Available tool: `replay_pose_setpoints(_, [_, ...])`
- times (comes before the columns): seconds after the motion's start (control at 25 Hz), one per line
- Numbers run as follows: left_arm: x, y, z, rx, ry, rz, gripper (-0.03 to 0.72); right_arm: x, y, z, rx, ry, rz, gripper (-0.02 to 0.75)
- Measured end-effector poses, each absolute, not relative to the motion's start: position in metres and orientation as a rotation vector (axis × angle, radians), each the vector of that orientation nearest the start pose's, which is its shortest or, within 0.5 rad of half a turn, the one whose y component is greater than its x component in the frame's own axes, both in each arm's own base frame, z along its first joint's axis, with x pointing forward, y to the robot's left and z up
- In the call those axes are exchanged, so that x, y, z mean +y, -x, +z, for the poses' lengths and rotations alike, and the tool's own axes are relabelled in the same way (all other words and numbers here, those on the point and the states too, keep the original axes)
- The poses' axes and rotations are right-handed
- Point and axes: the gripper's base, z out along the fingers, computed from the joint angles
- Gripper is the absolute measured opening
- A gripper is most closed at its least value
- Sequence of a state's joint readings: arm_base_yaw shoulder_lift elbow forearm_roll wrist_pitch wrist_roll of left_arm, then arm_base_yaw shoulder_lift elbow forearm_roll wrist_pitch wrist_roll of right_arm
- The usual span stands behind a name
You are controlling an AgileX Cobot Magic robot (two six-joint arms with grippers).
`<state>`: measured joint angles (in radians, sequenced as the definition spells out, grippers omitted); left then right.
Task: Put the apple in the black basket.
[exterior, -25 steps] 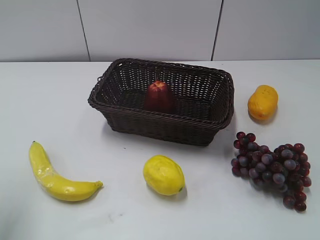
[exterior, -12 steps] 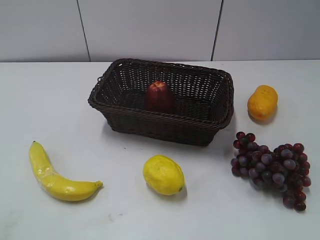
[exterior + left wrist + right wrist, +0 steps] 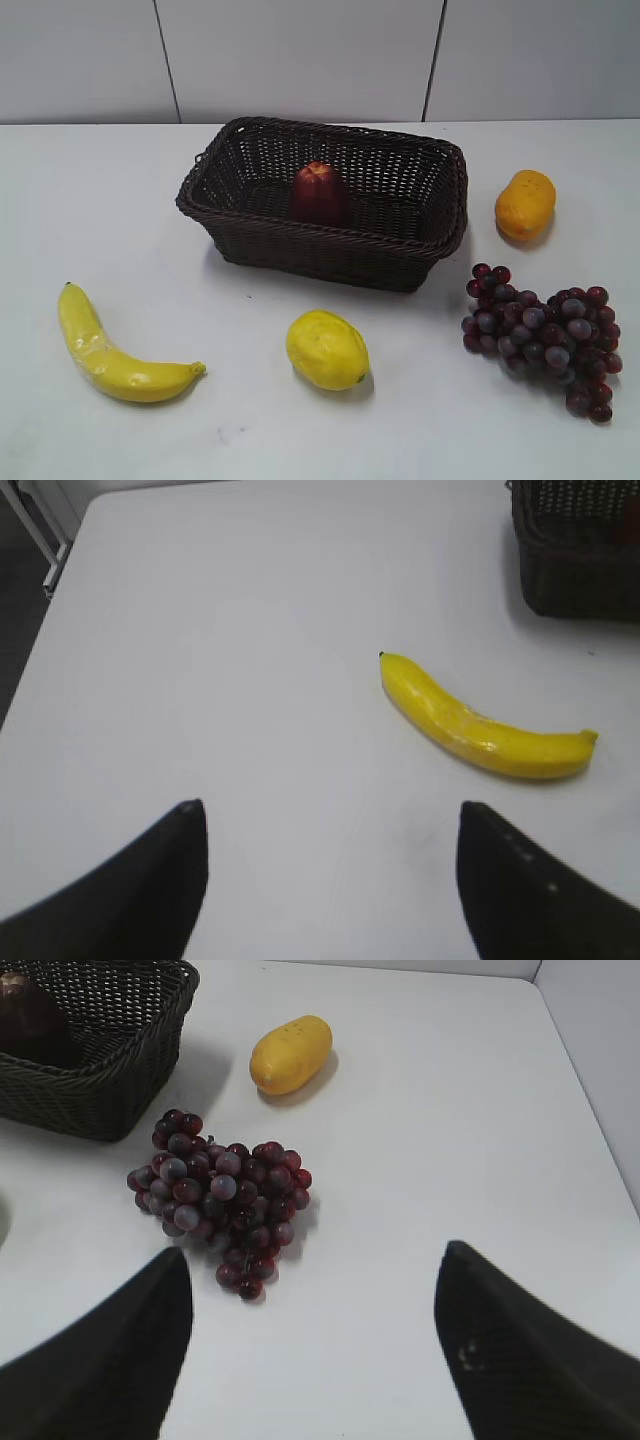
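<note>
The apple (image 3: 319, 193) stands upright inside the basket (image 3: 330, 262), about in the middle of its floor, a bit toward the left. Its dimpled top points up, and it does not lean on any wall, so it looks stable. In the right wrist view only a dark part of it shows, at the top left, behind the basket rim. By this I judge the task is done, nothing more to carry.

Both arms are out of the exterior view, prob. pulled to the near side so they do not block the basket. The left gripper (image 3: 330, 880) is spread wide and holds nothing; it hangs above bare table w/ the banana (image 3: 478, 730) in front of it, on the near left. The right gripper (image 3: 310, 1350) is also spread wide and empty, above the near right of the table. The grapes (image 3: 222, 1195) lie just ahead of it, and the orange-yellow fruit (image 3: 290, 1054) farther, beside the basket's right end.

The other fruits stay on the table (image 3: 130, 200) around the basket, apart from it: lemon (image 3: 327, 349) near the front wall, the banana near left, the grapes near right. They are distractors I think, so they are rightly untouched. The basket sits in the far center, which both arms can reach.
</note>
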<state>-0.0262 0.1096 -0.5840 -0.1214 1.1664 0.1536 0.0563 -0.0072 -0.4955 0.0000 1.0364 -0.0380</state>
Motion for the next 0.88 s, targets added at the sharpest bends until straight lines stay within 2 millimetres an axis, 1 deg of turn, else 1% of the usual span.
replay_pose_setpoints(0.12, [-0.011, -0.006, 0.275, 2.199, -0.203, -0.085, 0.58, 0.0, 0.004, 0.278, 2.015, 0.095, 0.012, 0.571])
replay_pose_setpoints(0.2, [-0.011, -0.009, 0.27, 2.199, -0.199, -0.094, 0.58, 0.0, 0.004, 0.278, 2.015, 0.095, 0.012, 0.571])
replay_pose_setpoints(0.64, [-0.011, -0.011, 0.271, 2.18, -0.194, -0.097, 0.58, 0.0, 0.004, 0.278, 2.015, 0.095, 0.012, 0.571])
replay_pose_setpoints(0.76, [-0.011, -0.007, 0.271, 2.15, -0.194, -0.096, 0.58, 0.0, 0.004, 0.278, 2.015, 0.095, 0.012, 0.571])
replay_pose_setpoints(0.88, [-0.011, 0.002, 0.271, 2.09, -0.193, -0.092, 0.58, 0.0, 0.004, 0.278, 2.015, 0.095, 0.012, 0.571])
